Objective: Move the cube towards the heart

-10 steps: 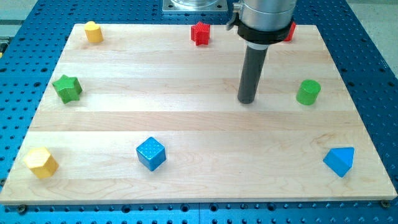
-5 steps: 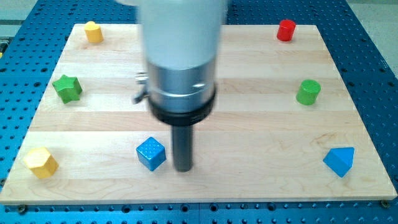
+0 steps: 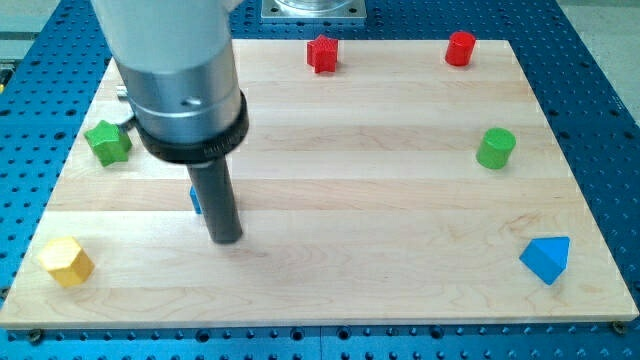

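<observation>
The blue cube point(image 3: 195, 200) shows only as a thin sliver at the left of my rod; the rest is hidden behind it. My tip point(image 3: 226, 240) rests on the board just right of and below the cube, touching or nearly touching it. A yellow block point(image 3: 66, 262) sits at the view's bottom left; I cannot tell if it is the heart. The arm's body hides the board's top left corner.
A green star point(image 3: 107, 142) sits at the left, partly behind the arm. A red star point(image 3: 322, 53) and a red cylinder point(image 3: 460, 48) sit along the top edge. A green cylinder point(image 3: 495, 148) and a blue triangle point(image 3: 546, 259) sit at the right.
My tip swept from the upper right down beside the cube, then left and up. The blue cube moved up and left with it. The top-left yellow block is now hidden by the arm.
</observation>
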You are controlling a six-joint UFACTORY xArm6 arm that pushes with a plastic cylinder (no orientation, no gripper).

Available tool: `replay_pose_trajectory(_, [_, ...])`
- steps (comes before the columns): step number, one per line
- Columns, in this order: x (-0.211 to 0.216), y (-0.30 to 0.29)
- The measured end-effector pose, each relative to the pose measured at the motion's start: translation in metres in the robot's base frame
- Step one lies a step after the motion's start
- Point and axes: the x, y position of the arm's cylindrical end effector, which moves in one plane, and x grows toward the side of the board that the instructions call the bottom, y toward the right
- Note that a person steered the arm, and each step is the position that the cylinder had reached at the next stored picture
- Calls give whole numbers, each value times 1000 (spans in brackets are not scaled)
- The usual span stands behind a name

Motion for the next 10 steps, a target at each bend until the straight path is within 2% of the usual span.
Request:
replay_pose_trajectory(1, [-46,-11])
replay_pose_trajectory(2, [-123,-24])
replay_pose_trajectory(3, [-81,-12])
replay_pose_trajectory(4, [-16,-2])
replay_pose_trajectory(5, [-57,-62])
replay_pose_trajectory(6, [-142,-71])
replay_pose_trajectory(7, [-194,-69])
replay_pose_trajectory(8, [-174,-28])
replay_pose_trajectory(9, [-206,-28])
replay_pose_trajectory(10, [-234,-67])
